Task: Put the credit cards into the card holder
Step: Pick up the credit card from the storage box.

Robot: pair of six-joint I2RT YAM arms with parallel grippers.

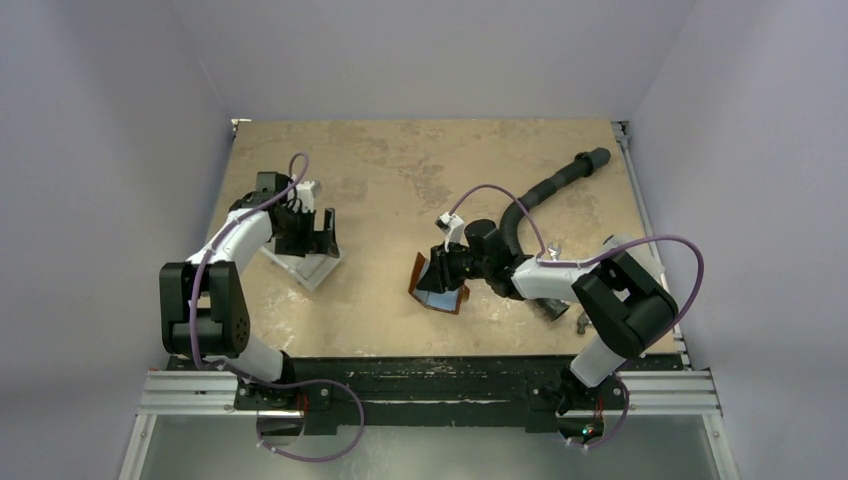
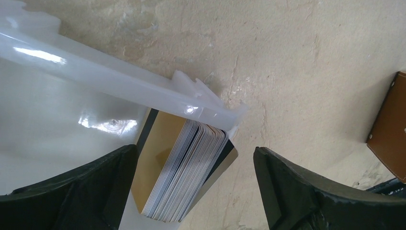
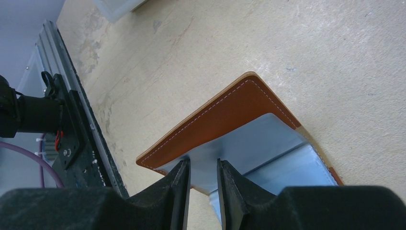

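On your left, the left gripper (image 2: 195,158) stood spread wide with nothing in it, hanging right over the plastic box (image 2: 119,81). The cards (image 2: 184,177) sat in that box as a tight stack leaning on edge. A gold-faced card lay on the outside, and a dark stripe showed along one card near the box wall. The stack lay directly below and between the two fingers (image 2: 72,196), touching neither. In the left wrist view its long edges ran on a slant from lower left to upper right, so the faces were skewed a little off the line along which the jaws close. You would likely need a small wrist turn before the pinch, and peeling one card off so tight a stack looked like the hard part. This arm was plainly the nearer one to the cards. Across bare table (image 1: 420,170) to the right, well apart from the box, the card holder (image 1: 440,290) lay open near the middle. The right gripper (image 3: 204,177) was pinched on its grey inner pocket, with the brown flap tipped up beyond the fingers. No brand, label or lettering could be read on the cards, the box or the leather.
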